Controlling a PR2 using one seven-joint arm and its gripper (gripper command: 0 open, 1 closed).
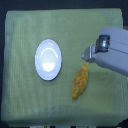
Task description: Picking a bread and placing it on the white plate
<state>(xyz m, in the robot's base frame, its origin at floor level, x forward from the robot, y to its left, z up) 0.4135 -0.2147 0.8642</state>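
Bread (80, 81) lower right of centre on cloth (20, 100), not yet lifted; plate (48, 59) left of centre, bare; gripper (86, 56) at bread's upper end, opening indiscernible; pick and placement both pending

We are seeing open green cloth (20, 95) lying between the claw (86, 55) and the white plate (48, 59), with only the bread (80, 82) sitting just below the claw.
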